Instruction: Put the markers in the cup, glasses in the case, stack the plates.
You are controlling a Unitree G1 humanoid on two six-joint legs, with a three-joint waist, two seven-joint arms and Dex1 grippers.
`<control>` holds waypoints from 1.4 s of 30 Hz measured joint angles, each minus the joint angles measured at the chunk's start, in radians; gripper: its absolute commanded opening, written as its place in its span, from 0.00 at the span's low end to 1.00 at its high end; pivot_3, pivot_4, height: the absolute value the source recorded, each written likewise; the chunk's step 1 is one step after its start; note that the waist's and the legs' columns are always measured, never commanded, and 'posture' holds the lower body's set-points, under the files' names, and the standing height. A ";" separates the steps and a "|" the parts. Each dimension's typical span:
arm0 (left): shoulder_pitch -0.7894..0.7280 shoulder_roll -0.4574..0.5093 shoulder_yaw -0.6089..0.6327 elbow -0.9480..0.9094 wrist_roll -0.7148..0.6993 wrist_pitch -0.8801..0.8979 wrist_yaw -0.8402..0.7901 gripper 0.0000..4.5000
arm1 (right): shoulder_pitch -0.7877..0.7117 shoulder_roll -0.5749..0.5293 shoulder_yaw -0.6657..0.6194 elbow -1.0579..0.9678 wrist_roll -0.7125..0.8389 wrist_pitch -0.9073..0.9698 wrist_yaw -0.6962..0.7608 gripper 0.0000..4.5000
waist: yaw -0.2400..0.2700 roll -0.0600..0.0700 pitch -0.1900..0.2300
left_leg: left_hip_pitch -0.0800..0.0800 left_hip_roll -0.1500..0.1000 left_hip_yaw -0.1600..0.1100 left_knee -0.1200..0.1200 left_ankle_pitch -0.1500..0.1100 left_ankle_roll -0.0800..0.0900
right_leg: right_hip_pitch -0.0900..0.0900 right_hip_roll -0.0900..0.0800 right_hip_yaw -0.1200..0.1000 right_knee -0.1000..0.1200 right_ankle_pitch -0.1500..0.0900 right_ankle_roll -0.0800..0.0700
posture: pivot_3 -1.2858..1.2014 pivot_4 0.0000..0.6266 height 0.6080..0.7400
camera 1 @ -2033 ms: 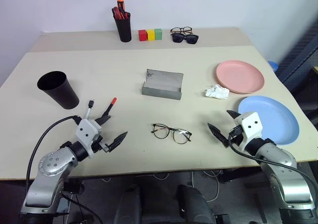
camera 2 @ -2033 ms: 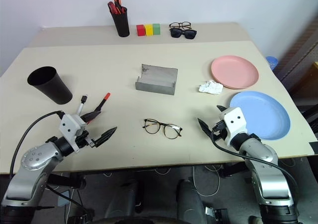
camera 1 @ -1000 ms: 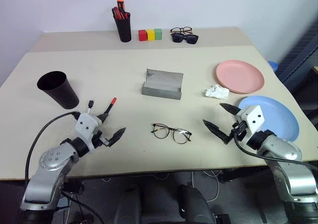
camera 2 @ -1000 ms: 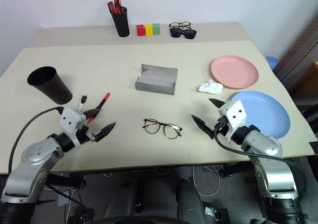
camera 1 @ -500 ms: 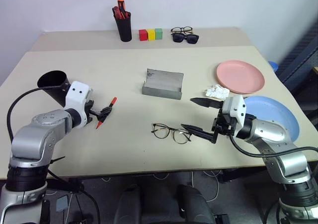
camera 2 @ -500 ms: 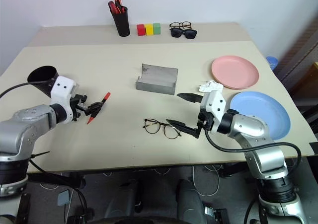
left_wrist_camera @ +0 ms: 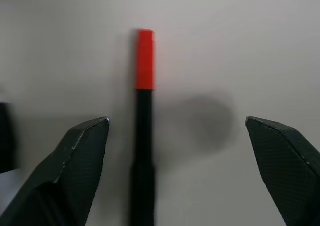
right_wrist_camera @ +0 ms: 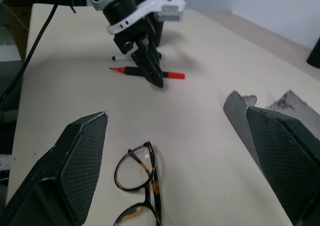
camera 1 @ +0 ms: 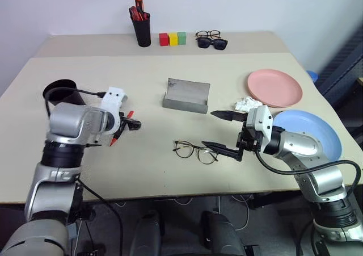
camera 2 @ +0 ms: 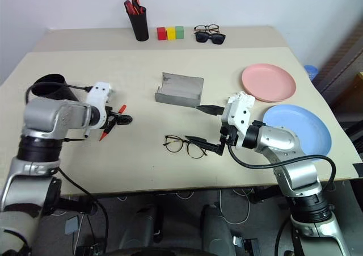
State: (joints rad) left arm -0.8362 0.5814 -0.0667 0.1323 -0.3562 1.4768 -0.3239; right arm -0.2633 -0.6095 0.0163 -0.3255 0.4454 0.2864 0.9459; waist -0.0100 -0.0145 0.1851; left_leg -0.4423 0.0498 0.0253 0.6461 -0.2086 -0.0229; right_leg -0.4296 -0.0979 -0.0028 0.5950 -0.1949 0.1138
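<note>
On the beige table [camera 1: 142, 165], no readable writing or brand shows on any object; my left gripper [left_wrist_camera: 177, 151] hangs over the red-capped marker [left_wrist_camera: 144, 121], fingers spread, the marker lying between them nearer one fingertip, untouched. My right gripper [camera 1: 222, 133] stands wide open and empty just beside the glasses [camera 1: 195, 151], which lie in front of the grey case [camera 1: 186, 96]. Black cup [camera 1: 57, 91] sits behind my left arm; pink plate [camera 1: 274, 87] and blue plate [camera 1: 317, 132] lie side by side on the right, unstacked; plain pale wall behind
</note>
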 measured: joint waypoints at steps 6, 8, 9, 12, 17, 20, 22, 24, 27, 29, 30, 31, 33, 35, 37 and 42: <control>-0.035 0.001 -0.020 0.053 0.044 0.028 0.010 0.04 | 0.043 -0.001 -0.005 -0.020 -0.001 0.000 -0.024 1.00 | -0.002 0.000 0.000 | 0.001 0.000 0.000 0.000 0.000 0.000 | 0.000 0.000 0.000 0.000 0.000 0.000 | 0.52 0.24 1.00; -0.036 -0.005 -0.017 0.050 0.049 0.028 0.011 0.01 | 0.045 -0.001 -0.005 -0.025 -0.002 0.000 -0.031 1.00 | -0.001 0.000 0.000 | 0.001 0.000 0.000 0.000 0.000 0.000 | 0.000 0.000 0.000 0.000 0.000 0.000 | 0.52 0.24 1.00; -0.032 -0.006 -0.016 0.043 0.051 0.026 0.011 0.01 | 0.045 -0.001 -0.005 -0.025 -0.003 0.000 -0.035 1.00 | 0.000 0.000 0.000 | 0.000 0.000 0.000 0.000 0.000 0.000 | 0.000 0.000 0.000 0.000 0.000 0.000 | 0.52 0.24 1.00; 0.022 -0.036 0.051 -0.046 0.015 0.014 -0.022 0.01 | 0.044 0.000 -0.006 -0.025 -0.009 -0.001 -0.043 1.00 | 0.001 0.000 0.000 | 0.000 0.000 0.000 0.000 0.000 0.000 | 0.000 0.000 0.000 0.000 0.000 0.000 | 0.52 0.24 1.00; 0.117 -0.021 0.087 -0.369 -0.006 -0.247 -0.063 0.01 | 0.018 0.002 -0.004 -0.022 -0.010 -0.001 -0.049 1.00 | -0.002 -0.003 0.002 | 0.000 0.000 0.000 -0.001 0.000 -0.001 | -0.001 0.000 0.000 0.000 0.000 0.000 | 0.52 0.24 1.00; 0.177 -0.111 0.187 -0.472 0.088 -0.645 0.054 0.01 | 0.000 0.002 -0.004 -0.003 -0.010 -0.001 -0.048 1.00 | 0.001 -0.002 0.001 | 0.000 0.000 0.000 -0.001 0.001 -0.001 | 0.000 0.000 0.001 0.000 0.000 -0.001 | 0.52 0.24 1.00; 0.192 -0.144 0.236 -0.455 0.139 -0.860 0.120 0.01 | -0.022 0.003 -0.003 0.012 -0.011 -0.003 -0.045 1.00 | 0.002 -0.002 0.001 | 0.001 0.000 0.000 0.000 0.001 -0.001 | 0.000 0.000 0.001 0.000 0.000 -0.001 | 0.52 0.24 1.00; 0.208 -0.158 0.275 -0.398 0.228 -1.101 0.209 0.01 | -0.048 0.005 0.001 0.040 -0.013 -0.010 -0.035 1.00 | 0.002 -0.002 0.001 | 0.001 0.000 0.000 0.000 0.001 -0.001 | 0.001 0.000 0.000 0.000 0.000 -0.001 | 0.52 0.24 1.00; 0.212 -0.127 0.290 -0.282 0.359 -1.201 0.332 0.01 | -0.079 0.015 0.013 0.085 -0.022 -0.027 -0.024 1.00 | 0.003 -0.002 0.001 | 0.001 0.000 0.000 0.000 0.001 -0.001 | 0.001 0.000 0.000 0.000 0.001 0.000 | 0.52 0.24 1.00; 0.212 -0.120 0.292 -0.198 0.423 -1.255 0.400 0.01 | -0.093 0.025 0.022 0.110 -0.031 -0.039 -0.016 1.00 | 0.007 -0.003 0.001 | 0.000 0.000 0.000 0.001 0.001 -0.001 | 0.001 0.000 0.000 0.000 0.001 0.000 | 0.52 0.24 1.00; 0.212 -0.116 0.292 -0.154 0.455 -1.286 0.440 0.01 | -0.102 0.032 0.027 0.119 -0.035 -0.043 -0.015 1.00 | 0.010 -0.003 0.001 | 0.000 0.000 0.001 0.001 0.001 -0.001 | 0.001 0.000 0.000 0.000 0.001 0.001 | 0.52 0.24 1.00; 0.211 -0.110 0.293 -0.123 0.476 -1.305 0.467 0.01 | -0.105 0.037 0.030 0.120 -0.038 -0.047 -0.013 1.00 | 0.013 -0.003 0.001 | 0.000 0.000 0.001 0.001 0.001 -0.001 | 0.001 0.000 0.000 0.000 0.002 0.002 | 0.52 0.24 1.00; 0.204 -0.103 0.299 -0.057 0.512 -1.339 0.524 0.01 | -0.109 0.042 0.036 0.128 -0.042 -0.054 -0.007 1.00 | 0.020 -0.003 0.001 | 0.000 0.000 0.001 0.001 0.001 -0.001 | 0.001 0.000 0.000 0.000 0.002 0.003 | 0.52 0.24 1.00; 0.202 -0.090 0.313 -0.004 0.527 -1.363 0.559 0.01 | -0.110 0.043 0.037 0.132 -0.048 -0.057 -0.005 1.00 | 0.023 -0.003 0.001 | 0.000 0.000 0.001 0.001 0.001 -0.001 | 0.001 0.000 0.000 0.000 0.002 0.003 | 0.52 0.24 1.00; 0.202 -0.083 0.328 0.044 0.532 -1.383 0.584 0.01 | -0.110 0.043 0.037 0.133 -0.050 -0.060 -0.004 1.00 | 0.023 -0.003 0.001 | 0.000 0.000 0.001 0.001 0.001 -0.001 | 0.001 0.000 0.000 0.000 0.002 0.003 | 0.52 0.24 1.00; 0.202 -0.083 0.327 0.126 0.531 -1.440 0.603 0.01 | -0.110 0.043 0.037 0.132 -0.050 -0.063 -0.005 1.00 | 0.022 -0.003 0.001 | 0.000 0.000 0.001 0.001 0.001 -0.002 | 0.001 0.000 0.000 0.000 0.002 0.003 | 0.52 0.24 1.00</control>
State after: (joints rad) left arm -0.6339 0.4984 0.2608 0.2584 0.1749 0.0364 0.2789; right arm -0.3730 -0.5666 0.0531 -0.1930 0.3952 0.2234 0.9410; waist 0.0125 -0.0174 0.1864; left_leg -0.4419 0.0497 0.0262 0.6468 -0.2076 -0.0247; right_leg -0.4288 -0.0979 -0.0026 0.5952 -0.1926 0.1166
